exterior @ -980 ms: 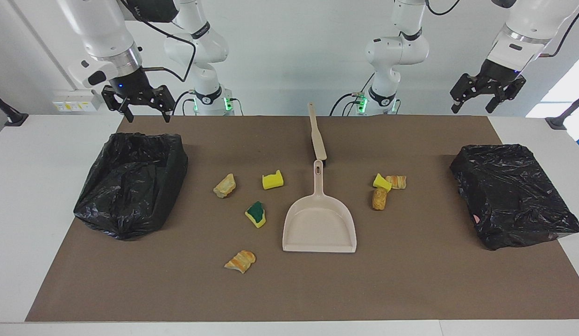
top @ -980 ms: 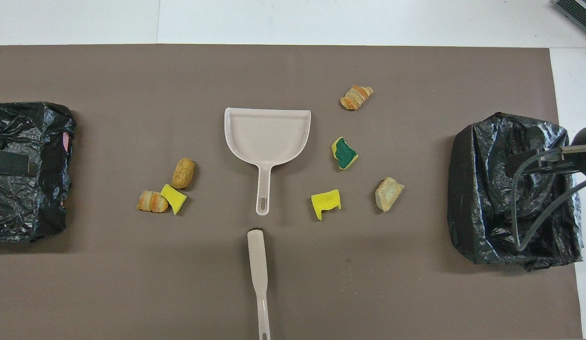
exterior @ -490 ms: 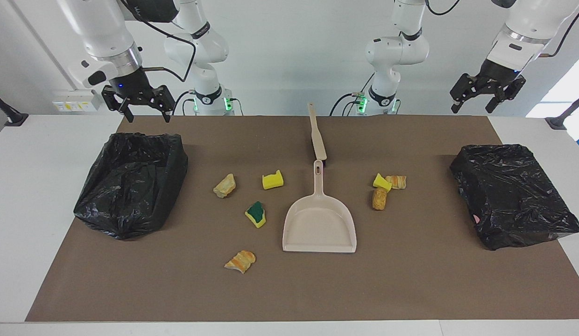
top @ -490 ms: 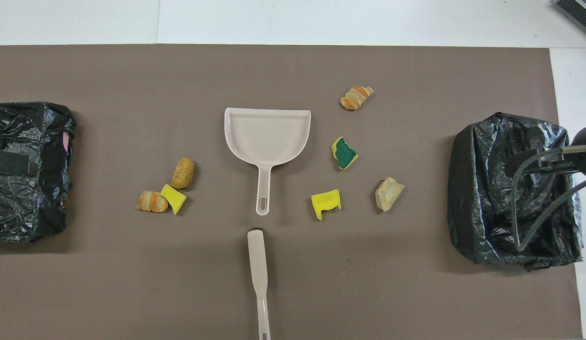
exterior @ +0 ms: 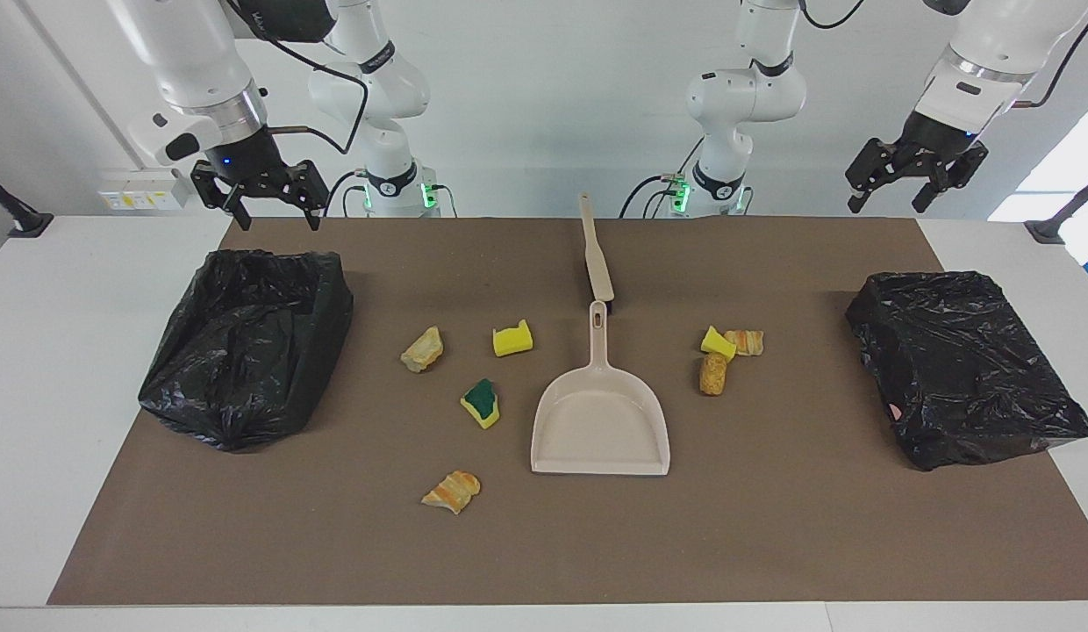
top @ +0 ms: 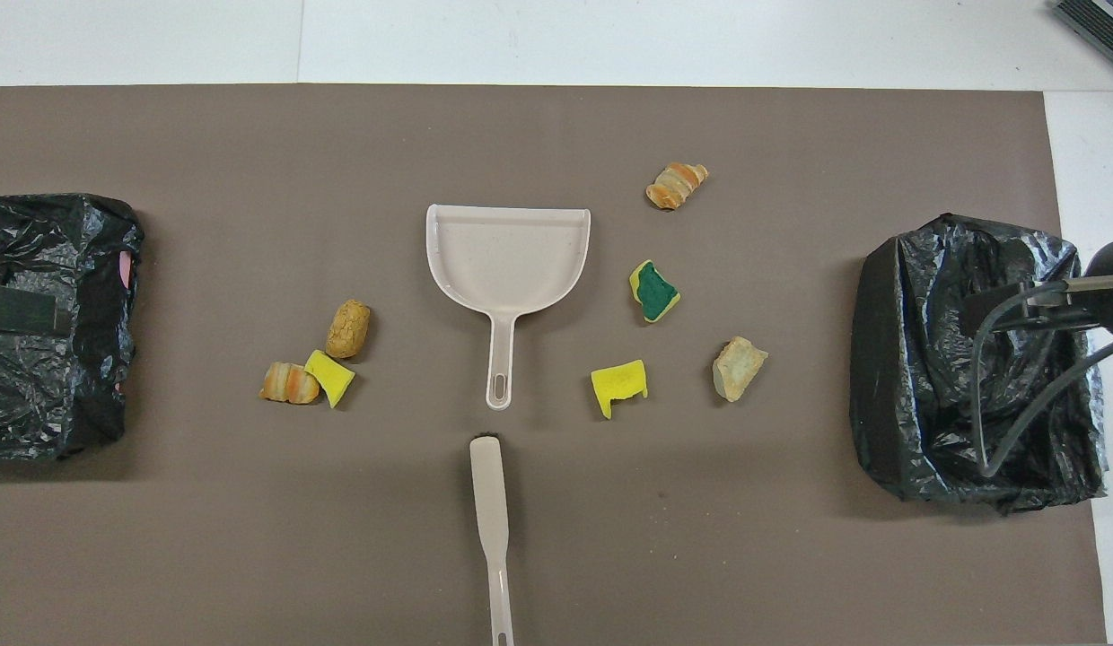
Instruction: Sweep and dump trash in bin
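Several trash scraps lie on the brown mat around a beige dustpan (exterior: pixel 601 421) (top: pixel 507 260). Toward the right arm's end are a yellow sponge bit (exterior: pixel 512 338) (top: pixel 619 386), a yellow-and-green sponge (exterior: pixel 481 402) (top: pixel 654 292), a tan chunk (exterior: pixel 422 349) and an orange-striped chunk (exterior: pixel 452 491). Toward the left arm's end, three scraps (exterior: pixel 724 355) (top: pixel 319 363) cluster together. A beige brush (exterior: pixel 597 254) (top: pixel 491 520) lies nearer the robots than the dustpan's handle. My right gripper (exterior: pixel 274 212) hangs open and empty over the mat's edge by a black-bagged bin (exterior: pixel 246 342). My left gripper (exterior: pixel 886 204) waits open, high over the left arm's end.
A second bin lined with a black bag (exterior: pixel 961 364) (top: pixel 54 323) stands at the left arm's end of the mat. The brown mat (exterior: pixel 772 527) sits on a white table (exterior: pixel 53 351). In the overhead view, the right arm's cables (top: pixel 1023 377) hang over its bin.
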Robot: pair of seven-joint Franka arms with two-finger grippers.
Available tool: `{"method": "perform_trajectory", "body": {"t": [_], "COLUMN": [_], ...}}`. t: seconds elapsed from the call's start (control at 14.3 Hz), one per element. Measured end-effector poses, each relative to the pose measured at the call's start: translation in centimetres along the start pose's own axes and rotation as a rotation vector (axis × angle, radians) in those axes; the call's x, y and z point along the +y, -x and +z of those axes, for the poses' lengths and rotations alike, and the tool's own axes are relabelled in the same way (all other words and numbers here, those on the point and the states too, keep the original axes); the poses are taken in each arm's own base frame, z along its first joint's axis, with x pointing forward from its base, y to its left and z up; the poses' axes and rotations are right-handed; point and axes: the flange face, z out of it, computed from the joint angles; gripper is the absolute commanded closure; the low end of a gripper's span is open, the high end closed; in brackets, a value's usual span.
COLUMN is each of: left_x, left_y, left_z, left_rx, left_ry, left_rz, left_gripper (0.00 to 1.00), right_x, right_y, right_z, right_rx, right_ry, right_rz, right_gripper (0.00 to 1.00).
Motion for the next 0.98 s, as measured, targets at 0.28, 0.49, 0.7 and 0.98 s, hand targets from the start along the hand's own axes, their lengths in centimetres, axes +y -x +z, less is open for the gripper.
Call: {"method": "perform_trajectory", "body": {"t": [0.28, 0.49, 0.7, 0.98], "left_x": [0.3, 0.9, 3.6, 9.8], "left_y": [0.4, 1.7, 3.0, 4.6], "left_z": [0.7, 1.9, 3.6, 7.8], "left_rx": [-0.017, -0.044, -0.063, -0.086], "left_ry": [0.0, -0.001, 0.0, -0.008], "left_rz": [0.006, 0.017, 0.062, 0.078], "left_gripper": [0.0, 0.0, 0.0, 0.0], "right_x": [0.5, 0.6, 0.5, -0.4], "right_y": [0.0, 0.0, 0.0, 0.0], "right_z": [0.0, 0.0, 0.0, 0.0], "right_rx": [0.0, 0.0, 0.0, 0.003], "right_ry": [0.0, 0.002, 0.002, 0.002], "right_rz": [0.008, 0.011, 0.008, -0.007], "right_gripper": [0.0, 0.0, 0.0, 0.0]}}
